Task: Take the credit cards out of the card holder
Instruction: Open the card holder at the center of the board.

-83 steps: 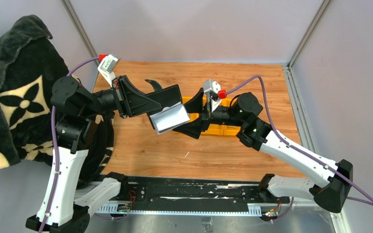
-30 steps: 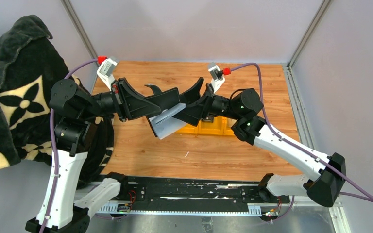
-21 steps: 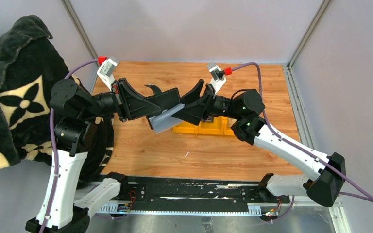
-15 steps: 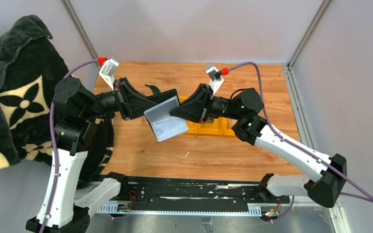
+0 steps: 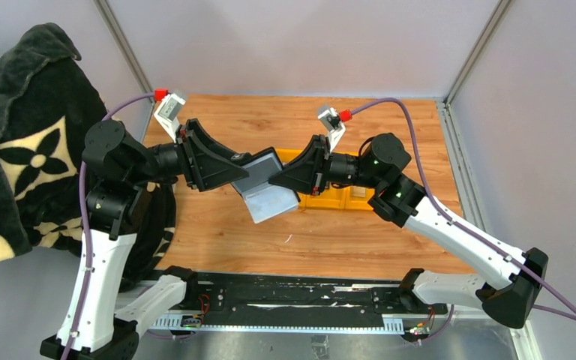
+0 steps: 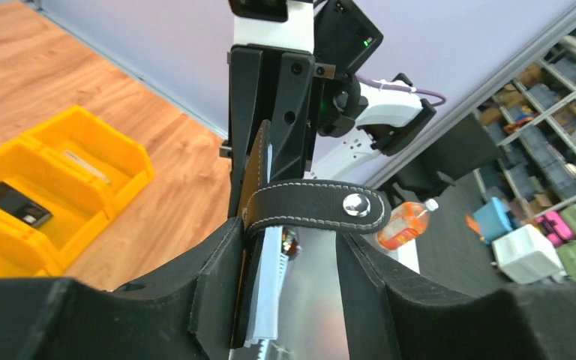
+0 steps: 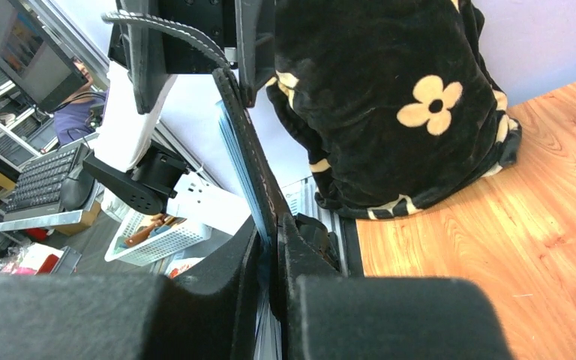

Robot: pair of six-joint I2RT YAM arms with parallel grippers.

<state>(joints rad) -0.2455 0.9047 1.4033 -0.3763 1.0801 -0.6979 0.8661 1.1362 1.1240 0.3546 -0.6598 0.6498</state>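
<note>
The card holder point(image 5: 259, 165) hangs in the air just off the left end of the yellow bin point(image 5: 331, 198), above the wooden table point(image 5: 217, 232) and touching neither. It lies roughly flat, and the silvery-grey plastic card sleeves stick out of its lower side, toward the near edge of the table. In the left wrist view its closing strap point(image 6: 311, 205) sticks out from the holder with the metal snap point(image 6: 355, 203) facing the camera.

The right gripper point(image 5: 274, 180) reaches over the bin's left end, and its fingers are pressed together on the edge of the holder; the right wrist view shows the leather and the sleeve edges point(image 7: 234, 142) squeezed between the two pads. The left gripper point(image 5: 244, 169) comes from the side away from the bin with its fingers spread apart. The holder lies in the gap, against one finger and clear of the other.

Inside the bin, a small black block point(image 6: 13, 205) lies in one compartment and a thin pale card point(image 6: 84, 163) in the next. Well to the left of the bin, off the table, a black blanket with cream flowers point(image 5: 22, 135) is draped over something.
</note>
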